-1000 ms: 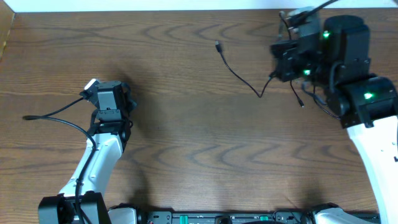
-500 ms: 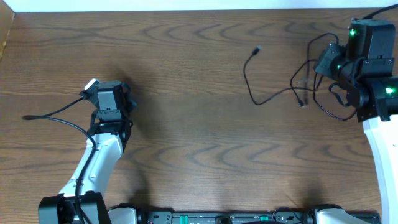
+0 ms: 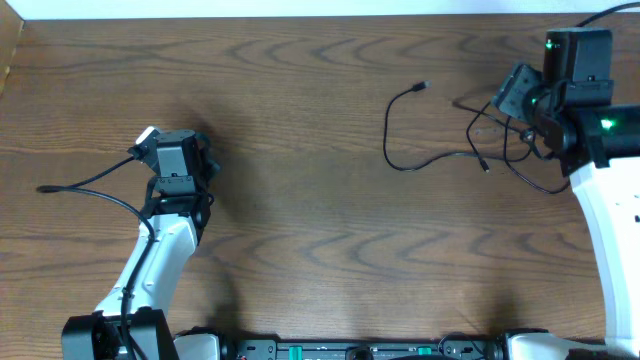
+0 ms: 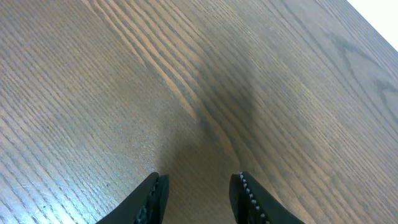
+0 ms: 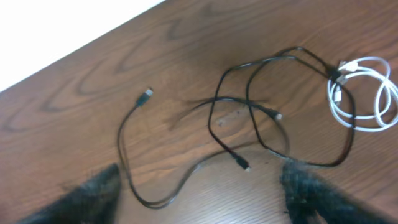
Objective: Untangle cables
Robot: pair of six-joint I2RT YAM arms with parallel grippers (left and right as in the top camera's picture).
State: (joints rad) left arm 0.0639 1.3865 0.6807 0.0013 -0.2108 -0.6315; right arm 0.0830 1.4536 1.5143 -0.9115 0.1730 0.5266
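Two black cables lie loose and crossed over each other on the wooden table at the right. One black cable [image 3: 386, 140] [image 5: 120, 140] runs out to a small plug [image 3: 422, 87]. The other black cable [image 5: 211, 118] loops through it toward a coiled white cable [image 5: 367, 93], which touches its far loop. My right gripper [image 5: 202, 199] [image 3: 520, 95] hangs above them, open wide with nothing between its fingers. My left gripper [image 4: 199, 196] [image 3: 172, 150] is far to the left over bare wood, its jaws apart and empty.
The left arm's own thick black wire [image 3: 80, 185] trails off to the left. The table's far edge [image 3: 300, 14] runs along the top of the overhead view. Bare wood lies between the two arms.
My right gripper has pulled the black cable to the right, then opened and let go of it. The cable's plug end has been dragged right and now lies still. The left arm has not moved.
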